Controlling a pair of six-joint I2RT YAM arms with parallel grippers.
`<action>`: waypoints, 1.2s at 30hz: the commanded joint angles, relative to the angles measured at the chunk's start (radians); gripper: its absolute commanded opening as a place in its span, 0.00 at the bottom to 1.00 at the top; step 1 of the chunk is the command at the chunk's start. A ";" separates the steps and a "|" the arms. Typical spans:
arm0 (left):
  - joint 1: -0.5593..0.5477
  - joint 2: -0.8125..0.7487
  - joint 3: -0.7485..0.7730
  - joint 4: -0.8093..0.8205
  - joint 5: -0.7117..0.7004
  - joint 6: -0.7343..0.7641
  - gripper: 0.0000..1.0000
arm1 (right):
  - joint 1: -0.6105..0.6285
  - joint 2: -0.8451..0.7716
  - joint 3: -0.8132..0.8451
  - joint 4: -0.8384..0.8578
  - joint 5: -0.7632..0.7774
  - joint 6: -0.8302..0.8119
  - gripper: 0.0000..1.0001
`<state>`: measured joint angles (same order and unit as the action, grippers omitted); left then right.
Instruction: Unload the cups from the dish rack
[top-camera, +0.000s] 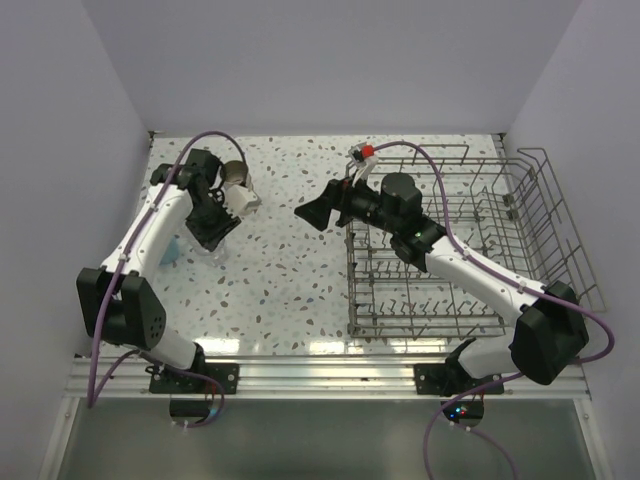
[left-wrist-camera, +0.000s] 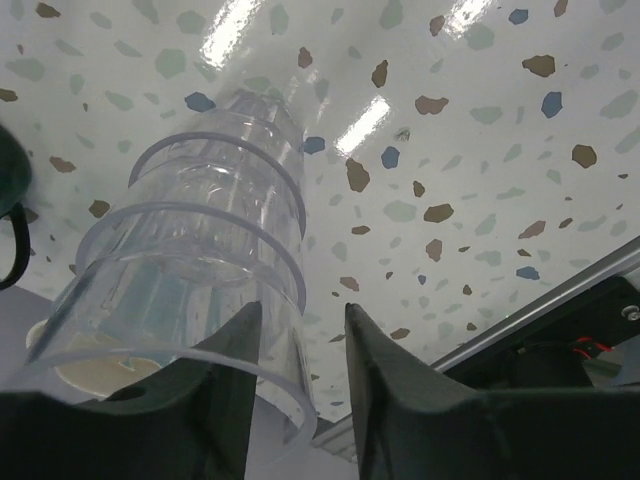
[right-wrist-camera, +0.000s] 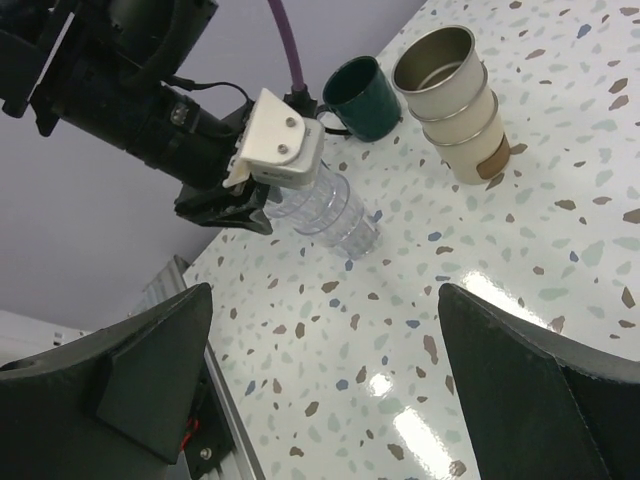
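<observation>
Pale lilac walls (top-camera: 330, 60) enclose a white speckled desk (top-camera: 290, 280). We see the dish rack (top-camera: 400, 300) at its right side. The right hand (top-camera: 316, 210) hangs released above the desk's middle. At the far left stand stacked beige tumblers (right-wrist-camera: 455, 100), a teal mug (right-wrist-camera: 360, 95) and a stack of clear tumblers (left-wrist-camera: 200, 250), whose rim the left hand (left-wrist-camera: 300, 330) straddles, released.

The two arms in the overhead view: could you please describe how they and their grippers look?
The left arm and right arm have white links, bulky black joints and black bases. A purple cable loops along each. The left gripper and right gripper have broad matt black fingers; a white box sits on the left wrist.
</observation>
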<state>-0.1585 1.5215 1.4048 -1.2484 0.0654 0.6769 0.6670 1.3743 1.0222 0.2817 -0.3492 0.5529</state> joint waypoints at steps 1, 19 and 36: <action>-0.004 0.019 0.017 0.004 0.027 0.009 0.44 | 0.002 -0.004 0.016 -0.004 0.019 -0.025 0.98; 0.051 -0.208 0.149 0.400 -0.062 -0.249 1.00 | 0.002 -0.044 0.122 -0.335 0.296 -0.153 0.98; 0.459 -0.319 -0.081 0.682 -0.211 -0.415 1.00 | -0.053 -0.339 -0.019 -0.713 1.069 -0.189 0.98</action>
<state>0.2577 1.2465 1.3422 -0.6769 -0.0799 0.3119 0.6147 1.0824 1.0374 -0.3878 0.5850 0.3836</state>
